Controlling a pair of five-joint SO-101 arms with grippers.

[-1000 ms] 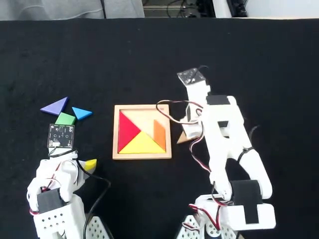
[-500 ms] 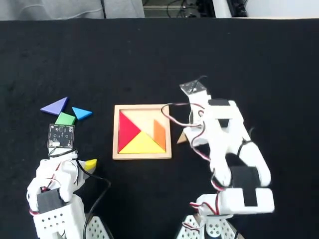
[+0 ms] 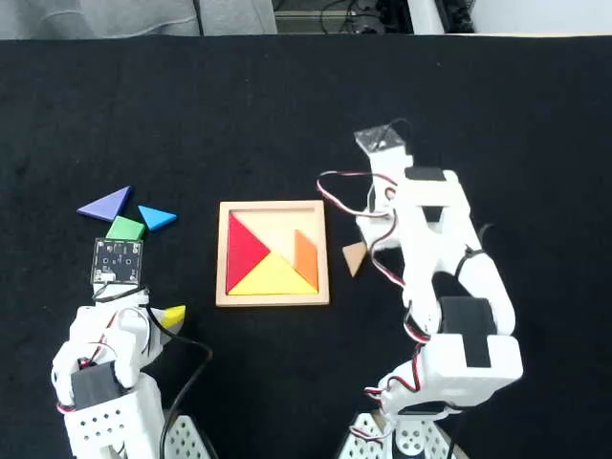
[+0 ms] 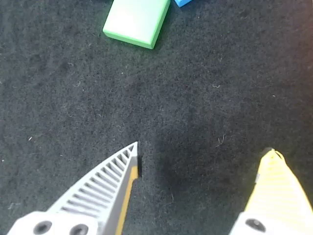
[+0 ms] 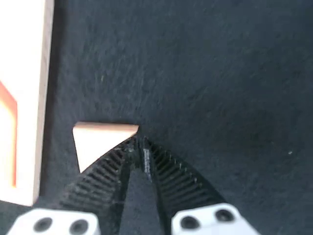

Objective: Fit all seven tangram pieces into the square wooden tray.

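The square wooden tray (image 3: pixel 273 299) holds a red triangle (image 3: pixel 245 251), a yellow triangle (image 3: pixel 273 277) and an orange piece (image 3: pixel 306 254). A tan triangle (image 3: pixel 355 256) lies flat on the cloth just right of the tray. My right gripper (image 5: pixel 139 145) is shut and empty, its tips at one corner of the tan triangle (image 5: pixel 97 141). Left of the tray lie a purple triangle (image 3: pixel 105 204), a blue triangle (image 3: pixel 156 217) and a green square (image 3: pixel 125 228). My left gripper (image 4: pixel 203 159) stands open over bare cloth, short of the green square (image 4: pixel 137 22).
Black cloth covers the whole table. The right arm (image 3: pixel 430 249) stands beside the tray's right edge (image 5: pixel 41 98), with cables looping over it. The left arm (image 3: pixel 105 354) sits near the front left corner. Bare cloth lies behind the tray.
The right arm has swung to the right, away from the tray. The tan triangle, earlier half hidden under it, now lies in plain sight. The left arm has kept still.
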